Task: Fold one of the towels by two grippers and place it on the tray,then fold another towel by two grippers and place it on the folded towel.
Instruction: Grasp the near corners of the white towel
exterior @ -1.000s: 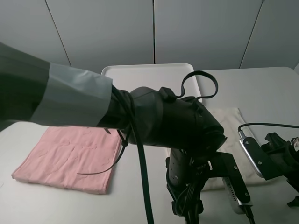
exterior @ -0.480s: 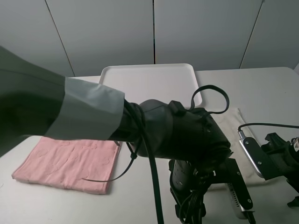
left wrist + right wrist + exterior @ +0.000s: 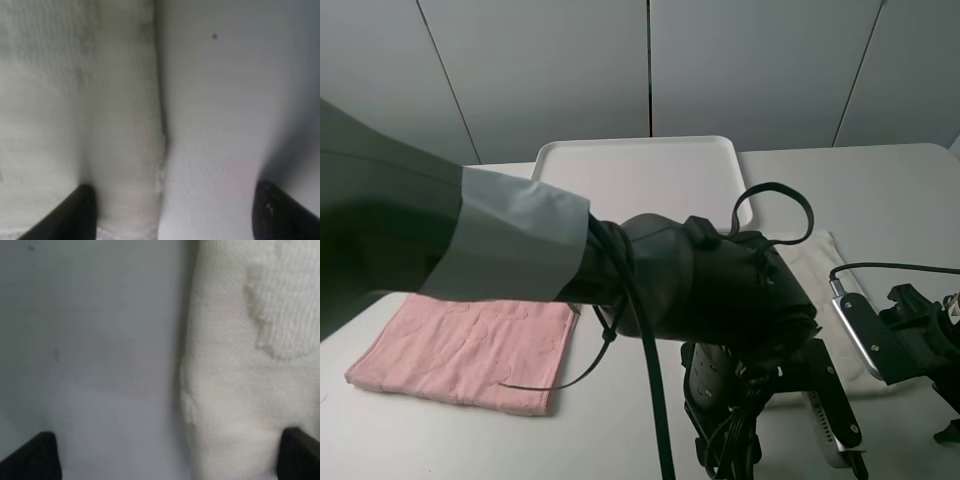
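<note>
The cream-white towel point(image 3: 817, 262) lies flat on the table at the right, largely hidden behind my left arm point(image 3: 700, 285). In the left wrist view my left gripper point(image 3: 175, 215) is open low over the cream towel's point(image 3: 75, 100) edge, one fingertip over cloth and the other over bare table. My right gripper point(image 3: 165, 455) is likewise open astride the opposite edge of the cream towel point(image 3: 250, 365), holding nothing. The pink towel point(image 3: 470, 345) lies flat at the left. The white tray point(image 3: 640, 165) sits at the back centre.
My left arm with its grey sleeve point(image 3: 490, 240) and cables reaches across the middle and blocks much of the high view. My right arm point(image 3: 910, 345) sits at the right edge. The white table point(image 3: 880, 190) shows beside the tray.
My left arm has shifted right and lower, uncovering more of the tray. Its jaws have narrowed very slightly. The right arm and both towels have not moved.
</note>
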You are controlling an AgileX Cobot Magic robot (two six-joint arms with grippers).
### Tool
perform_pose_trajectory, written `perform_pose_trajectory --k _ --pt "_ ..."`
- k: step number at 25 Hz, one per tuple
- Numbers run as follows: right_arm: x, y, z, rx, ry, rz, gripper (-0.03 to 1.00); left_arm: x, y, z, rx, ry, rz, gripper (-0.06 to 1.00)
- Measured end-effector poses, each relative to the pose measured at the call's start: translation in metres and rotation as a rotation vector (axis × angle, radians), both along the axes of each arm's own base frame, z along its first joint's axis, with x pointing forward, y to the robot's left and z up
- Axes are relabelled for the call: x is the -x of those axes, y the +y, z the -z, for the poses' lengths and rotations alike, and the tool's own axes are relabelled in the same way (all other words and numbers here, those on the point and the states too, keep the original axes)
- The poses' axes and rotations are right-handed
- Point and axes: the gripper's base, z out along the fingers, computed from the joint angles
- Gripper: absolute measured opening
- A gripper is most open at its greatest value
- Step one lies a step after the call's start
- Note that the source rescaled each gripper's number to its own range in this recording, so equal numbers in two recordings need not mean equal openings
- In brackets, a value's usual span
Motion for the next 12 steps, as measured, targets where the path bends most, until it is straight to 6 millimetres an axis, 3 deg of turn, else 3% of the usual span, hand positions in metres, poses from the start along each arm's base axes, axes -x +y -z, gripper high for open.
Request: perform_pose_trajectory --k 7,12 --pt "-0.0001 0.0000 -0.0001 0.000 -0.002 0.010 0.94 -0.0041 0.0009 0.0000 -0.014 -0.055 0.001 0.44" --pt "-0.0006 0.0001 0.0000 -0.001 -0.002 0.015 0.94 -0.0089 -0.0010 0.0001 0.012 -0.107 -0.042 0.33"
